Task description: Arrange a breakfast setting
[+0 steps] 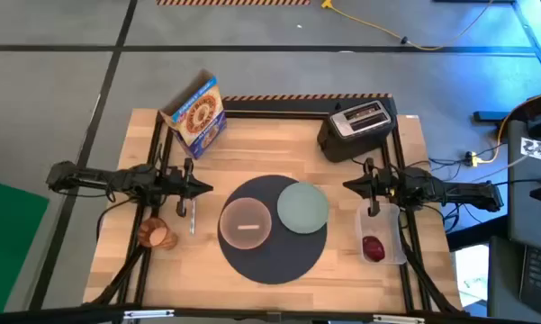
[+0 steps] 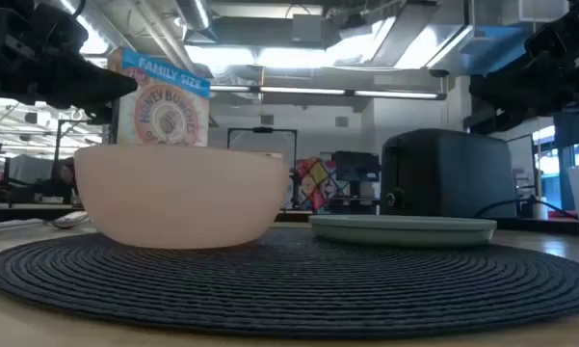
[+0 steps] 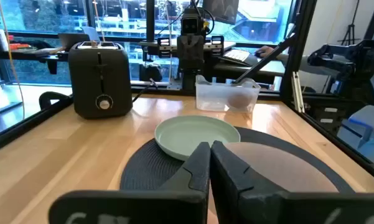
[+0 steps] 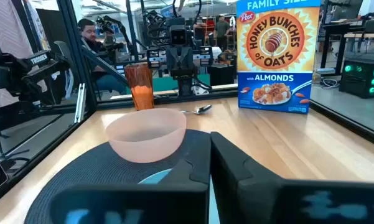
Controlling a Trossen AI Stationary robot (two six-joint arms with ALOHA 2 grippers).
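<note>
The metal spoon (image 1: 191, 219) is seen lying at about 7 o'clock just below the clenched jaws of the left gripper (image 1: 201, 187), long axis 12-to-6, beside the dark grey mat (image 1: 272, 262), while the right gripper (image 1: 352, 186), likewise clenched, is held well apart.

Round dark grey mat (image 1: 272, 256) at table centre, bearing translucent pink bowl (image 1: 245, 222) and pale green plate (image 1: 303, 207) side by side; amber cup (image 1: 156, 234) and metal spoon (image 1: 191, 219) left, small red fruit (image 1: 372, 247) right.
</note>
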